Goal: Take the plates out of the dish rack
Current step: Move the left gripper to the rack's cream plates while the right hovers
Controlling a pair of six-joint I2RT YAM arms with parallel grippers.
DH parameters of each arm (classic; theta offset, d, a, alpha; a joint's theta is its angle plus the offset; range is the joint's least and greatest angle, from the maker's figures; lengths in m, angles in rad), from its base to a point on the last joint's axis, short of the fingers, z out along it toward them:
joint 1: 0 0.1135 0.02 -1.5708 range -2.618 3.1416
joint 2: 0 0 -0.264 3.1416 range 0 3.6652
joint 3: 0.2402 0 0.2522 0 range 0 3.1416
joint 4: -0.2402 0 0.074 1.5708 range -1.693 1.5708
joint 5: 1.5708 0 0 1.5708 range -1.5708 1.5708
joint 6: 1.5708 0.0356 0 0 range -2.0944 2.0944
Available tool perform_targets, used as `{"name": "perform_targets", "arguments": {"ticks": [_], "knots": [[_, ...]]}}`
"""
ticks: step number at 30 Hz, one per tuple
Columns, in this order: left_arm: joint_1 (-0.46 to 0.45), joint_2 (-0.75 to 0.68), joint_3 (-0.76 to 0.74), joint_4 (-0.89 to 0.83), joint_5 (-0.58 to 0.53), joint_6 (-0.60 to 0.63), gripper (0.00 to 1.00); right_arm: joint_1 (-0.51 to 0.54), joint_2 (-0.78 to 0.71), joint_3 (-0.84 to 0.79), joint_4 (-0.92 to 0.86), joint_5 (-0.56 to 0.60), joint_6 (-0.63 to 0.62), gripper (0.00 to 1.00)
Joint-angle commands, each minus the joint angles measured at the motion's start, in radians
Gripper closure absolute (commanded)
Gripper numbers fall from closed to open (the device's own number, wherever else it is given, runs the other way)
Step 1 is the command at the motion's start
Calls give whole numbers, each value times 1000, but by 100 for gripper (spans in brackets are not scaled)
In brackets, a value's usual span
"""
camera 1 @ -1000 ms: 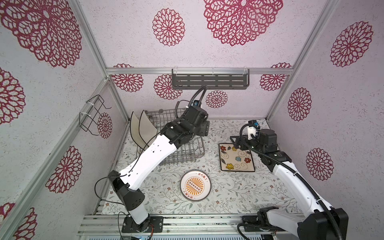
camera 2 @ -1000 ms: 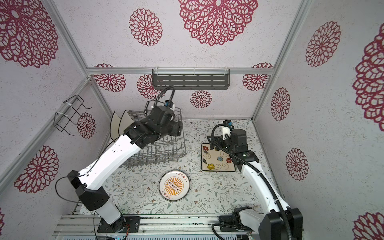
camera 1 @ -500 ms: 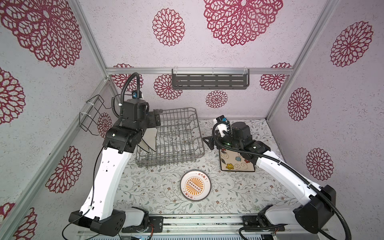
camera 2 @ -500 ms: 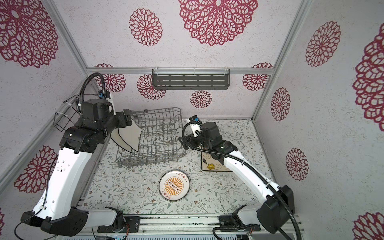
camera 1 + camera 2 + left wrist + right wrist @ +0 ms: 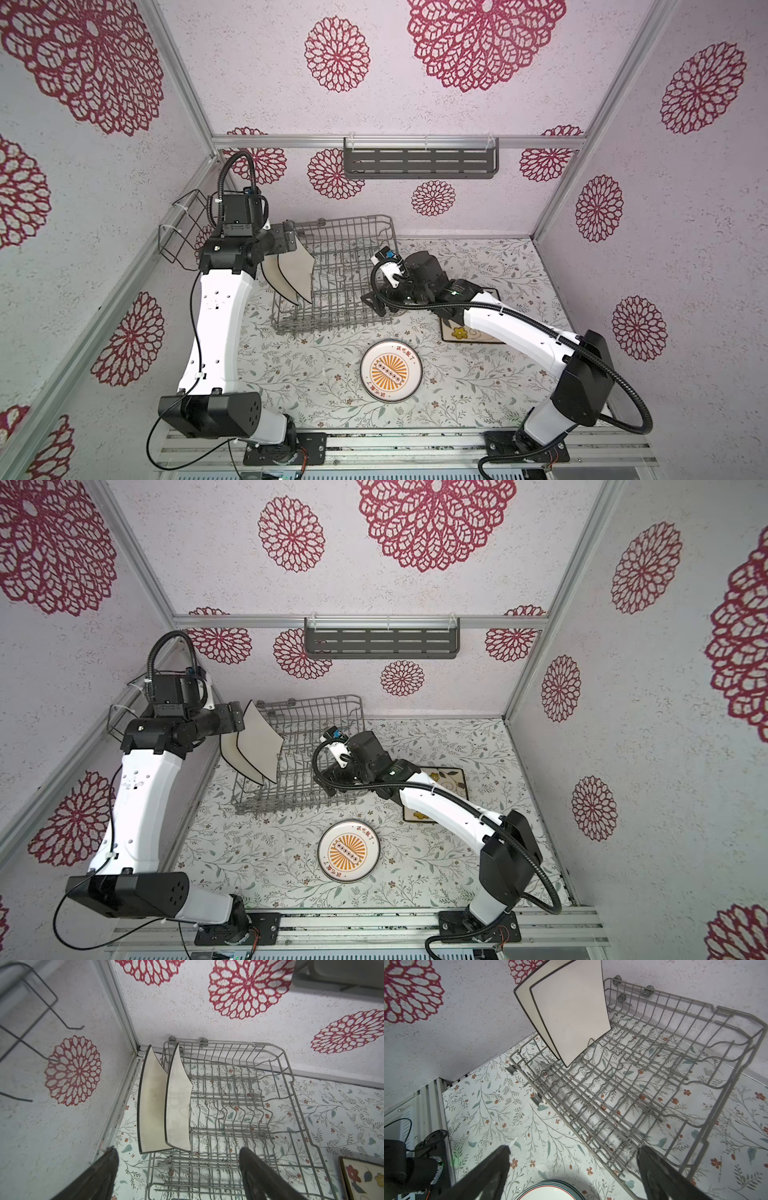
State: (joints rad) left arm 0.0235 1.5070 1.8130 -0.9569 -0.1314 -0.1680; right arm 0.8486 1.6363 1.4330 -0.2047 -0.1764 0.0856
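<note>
1. One black wire bracket [image 5: 178, 232]: fixed to the left wall, well above the desk [image 5: 478, 395].

2. My left pincer [image 5: 291, 239]: raised at the left end of the dish rack [image 5: 353, 232], close to the upper corner of the plates standing there. In my left wrist view its fingers [image 5: 251, 1163] are spread wide and pinch nothing. The plates' near corner lies in line with the gap and touches neither finger.

3. Two white square plates [image 5: 293, 272], black-rimmed: on edge in the rack's left end, leaning, one close behind the other.

4. The dish rack itself: grey wire with raised sides, on the left half of the desk with its far side at the back wall.

5. My right pincer [image 5: 374, 305]: over the rack's front right corner, pointing in across the tines. In my right wrist view its fingers [image 5: 494, 1167] are spread wide and grip nothing.

6. One stack of round plates [image 5: 391, 371], the top one white with an orange sunburst centre and a dark rim: flat on the desk in front of the rack, apart from it.

7. One dark grey slotted shelf [image 5: 419, 163]: on the back wall, above the rack.

8. One flowered cream plate [image 5: 461, 332], square: flat on the desk just right of the rack, largely hidden beneath my right arm.
</note>
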Motion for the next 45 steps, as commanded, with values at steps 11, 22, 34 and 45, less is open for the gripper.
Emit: {"name": "perform_targets", "arguments": {"ticks": [11,22,34,45], "knots": [[55,248,123,-6,-8,60,20,23,49,30,45,-9,-11,4],[55,425,266,-54,-27,81,25,29,99,35,78,-22,2,5],[53,551,318,-88,-50,89,32,28,166,64,73,-17,-8,5],[52,619,377,-122,-43,84,45,27,208,87,54,21,-11,4]]}}
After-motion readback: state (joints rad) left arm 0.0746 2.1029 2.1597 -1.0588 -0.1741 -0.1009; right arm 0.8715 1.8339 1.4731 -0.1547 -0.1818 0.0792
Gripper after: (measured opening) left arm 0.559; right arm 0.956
